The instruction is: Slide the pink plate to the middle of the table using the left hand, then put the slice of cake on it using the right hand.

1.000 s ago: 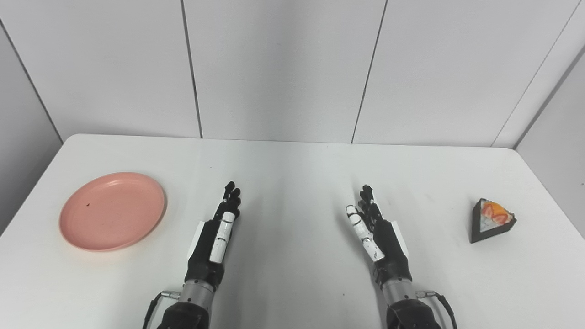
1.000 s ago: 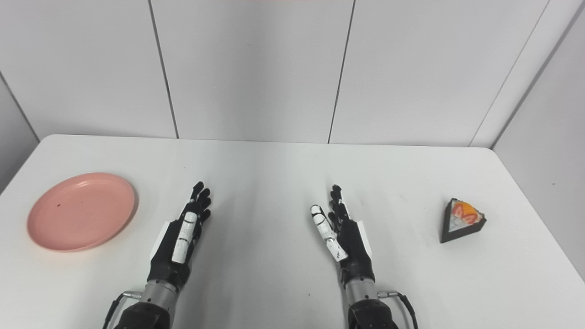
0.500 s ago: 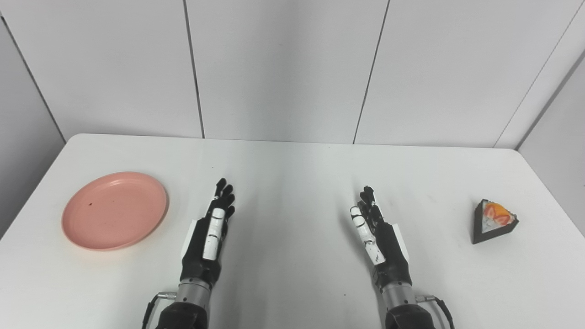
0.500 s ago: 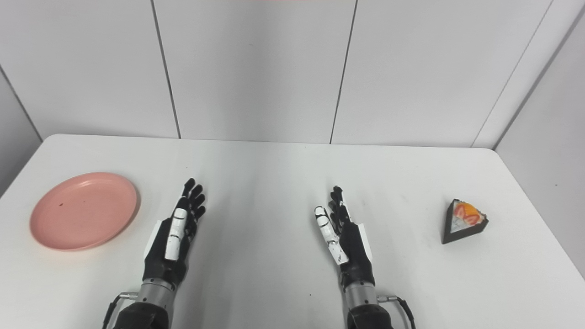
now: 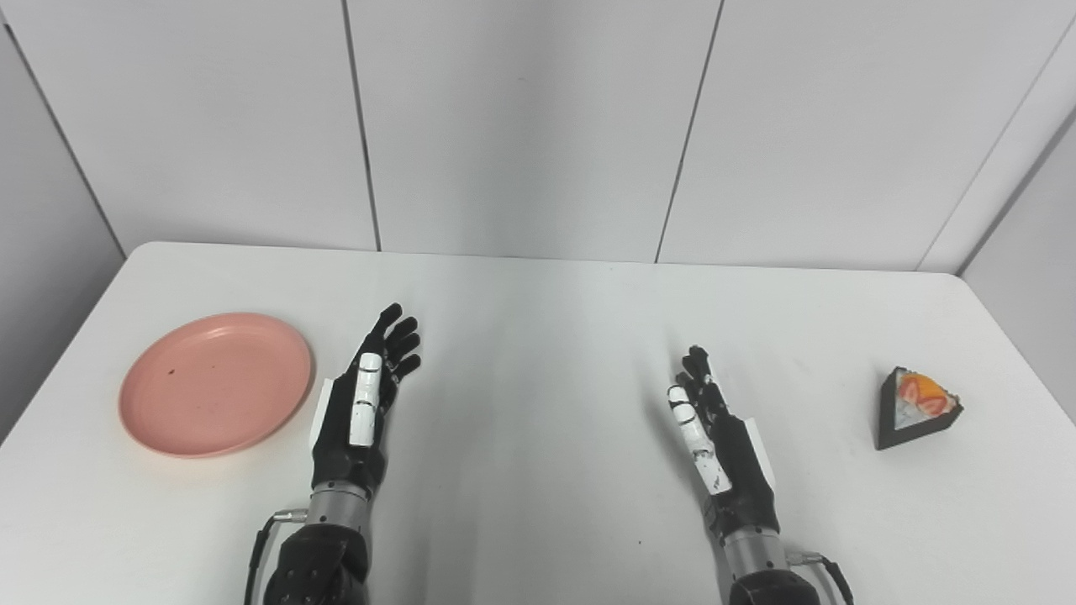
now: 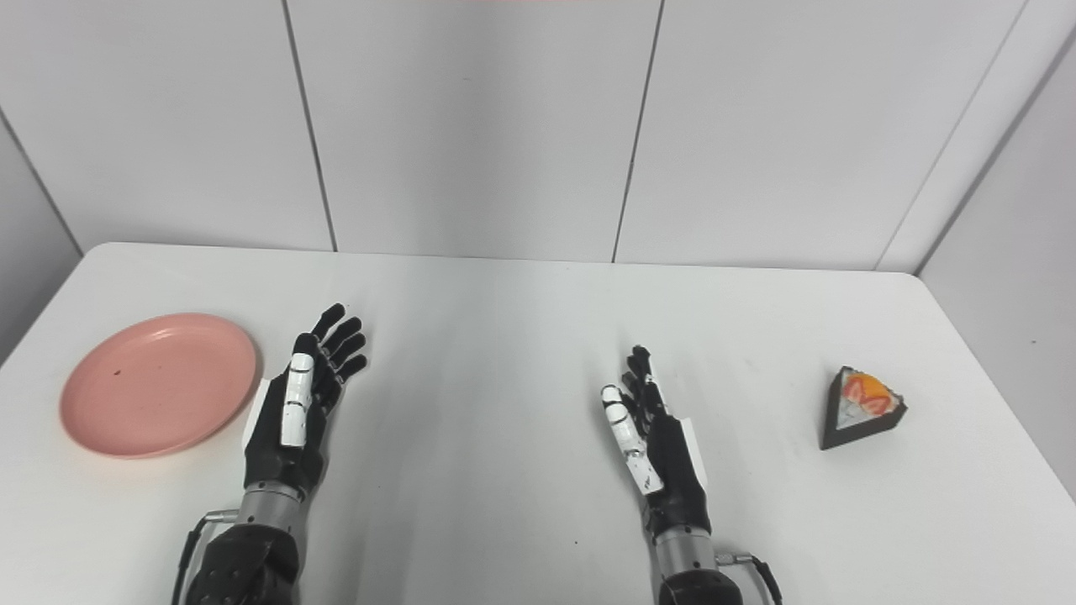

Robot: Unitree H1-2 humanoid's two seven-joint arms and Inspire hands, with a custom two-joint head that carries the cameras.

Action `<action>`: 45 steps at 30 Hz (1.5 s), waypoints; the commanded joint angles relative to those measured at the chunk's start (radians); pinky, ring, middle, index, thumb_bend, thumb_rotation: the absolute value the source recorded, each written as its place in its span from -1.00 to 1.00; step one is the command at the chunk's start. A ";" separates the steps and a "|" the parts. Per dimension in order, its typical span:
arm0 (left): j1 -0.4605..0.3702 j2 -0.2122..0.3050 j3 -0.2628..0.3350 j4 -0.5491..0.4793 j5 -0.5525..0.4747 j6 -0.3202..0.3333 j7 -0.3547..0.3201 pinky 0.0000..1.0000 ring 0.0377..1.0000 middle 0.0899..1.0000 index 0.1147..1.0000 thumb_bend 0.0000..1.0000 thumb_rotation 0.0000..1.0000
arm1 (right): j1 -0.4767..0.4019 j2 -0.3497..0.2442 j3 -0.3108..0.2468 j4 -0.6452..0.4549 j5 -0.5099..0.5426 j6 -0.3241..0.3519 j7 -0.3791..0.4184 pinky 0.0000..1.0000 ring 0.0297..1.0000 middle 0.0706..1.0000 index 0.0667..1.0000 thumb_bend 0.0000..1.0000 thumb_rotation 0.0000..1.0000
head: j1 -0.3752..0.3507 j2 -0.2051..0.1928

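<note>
While both hands hover with nothing in them, we see the pink plate (image 5: 215, 384) lying at the left end of the white surface (image 5: 538, 294).

We find our left hand (image 5: 360, 403) just beside the plate's right rim, not touching it, fingers spread and stretched forward. Our right hand (image 5: 721, 445) hangs right of centre, fingers extended and close together, grasping nothing. We spot the slice of cake (image 5: 916, 407), dark-sided with orange fruit on top, well apart near the right edge.
</note>
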 commanded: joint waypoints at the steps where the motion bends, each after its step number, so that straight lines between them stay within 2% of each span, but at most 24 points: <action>1: -0.040 -0.003 0.025 -0.024 -0.023 -0.042 0.022 0.65 0.70 0.66 0.59 0.39 0.74 | -0.013 -0.003 -0.005 -0.008 0.001 -0.064 -0.001 0.98 0.93 0.93 0.95 0.13 0.57 | 0.001 0.001; 3: -0.047 0.018 0.030 -0.050 -0.019 -0.021 0.014 0.66 0.70 0.67 0.62 0.37 0.88 | -0.012 -0.001 -0.005 -0.009 -0.001 -0.067 -0.003 0.96 0.91 0.92 0.94 0.12 0.56 | 0.013 -0.004; 5: -0.049 0.037 0.027 -0.069 -0.006 -0.004 0.008 0.66 0.70 0.68 0.63 0.38 0.94 | -0.013 -0.003 -0.007 -0.002 0.014 -0.076 0.007 0.96 0.91 0.92 0.94 0.12 0.56 | 0.019 -0.007; 8: -0.062 0.058 0.026 -0.078 0.005 0.012 0.014 0.62 0.67 0.65 0.61 0.40 0.99 | -0.016 -0.010 -0.015 0.009 0.048 -0.081 0.024 1.00 0.93 0.95 0.95 0.09 0.51 | 0.077 -0.018; 11: -0.081 0.095 0.033 -0.080 0.025 0.021 0.021 0.61 0.66 0.64 0.62 0.43 1.00 | -0.016 -0.022 -0.018 0.012 0.063 -0.092 0.035 1.00 0.94 0.96 0.96 0.02 0.51 | 0.112 -0.032; 17: -0.121 0.149 0.077 -0.084 0.042 0.052 0.053 0.59 0.61 0.58 0.52 0.44 1.00 | -0.021 -0.032 -0.037 0.047 0.101 -0.133 0.051 1.00 0.94 0.97 0.96 -0.02 0.51 | 0.245 -0.080; 20: -0.134 0.180 0.096 -0.098 0.051 0.087 0.063 0.67 0.61 0.55 0.50 0.46 1.00 | -0.016 -0.037 -0.050 0.039 0.135 -0.120 0.061 1.00 0.94 0.97 0.97 -0.05 0.44 | 0.288 -0.095; 23: -0.144 0.204 0.111 -0.105 0.084 0.093 0.086 0.62 0.56 0.52 0.47 0.48 1.00 | -0.010 -0.044 -0.056 0.025 0.160 -0.085 0.072 1.00 0.97 0.99 0.98 -0.12 0.46 | 0.332 -0.113; 26: -0.151 0.222 0.131 -0.112 0.105 0.114 0.112 0.51 0.51 0.49 0.44 0.50 1.00 | -0.007 -0.047 -0.060 0.011 0.184 -0.070 0.083 1.00 0.99 0.99 0.98 -0.19 0.48 | 0.344 -0.118; 30: -0.146 0.250 0.168 -0.128 0.110 0.139 0.138 0.55 0.51 0.47 0.43 0.55 1.00 | -0.008 -0.050 -0.061 0.006 0.198 -0.064 0.090 1.00 1.00 1.00 1.00 -0.32 0.54 | 0.353 -0.125; 33: -0.143 0.281 0.196 -0.135 0.122 0.156 0.148 0.52 0.50 0.47 0.43 0.54 1.00 | -0.009 -0.055 -0.060 0.005 0.188 -0.064 0.088 1.00 1.00 1.00 1.00 -0.31 0.57 | 0.359 -0.126; 34: -0.142 0.290 0.203 -0.137 0.124 0.162 0.150 0.45 0.47 0.45 0.42 0.53 1.00 | -0.009 -0.055 -0.059 0.003 0.186 -0.062 0.087 1.00 1.00 1.00 1.00 -0.34 0.58 | 0.359 -0.126; 37: -0.137 0.324 0.233 -0.128 0.110 0.172 0.145 0.45 0.46 0.43 0.41 0.51 1.00 | -0.013 -0.058 -0.061 0.010 0.192 -0.066 0.090 1.00 1.00 1.00 1.00 -0.35 0.58 | 0.366 -0.131; 40: -0.128 0.349 0.262 -0.127 0.098 0.183 0.143 0.46 0.47 0.43 0.41 0.58 1.00 | -0.015 -0.064 -0.060 0.016 0.188 -0.073 0.092 1.00 1.00 1.00 1.00 -0.31 0.59 | 0.368 -0.133; 45: -0.117 0.370 0.296 -0.109 0.083 0.181 0.140 0.48 0.48 0.44 0.41 0.51 1.00 | -0.011 -0.061 -0.068 0.018 0.188 -0.089 0.083 1.00 1.00 1.00 1.00 -0.30 0.51 | 0.355 -0.164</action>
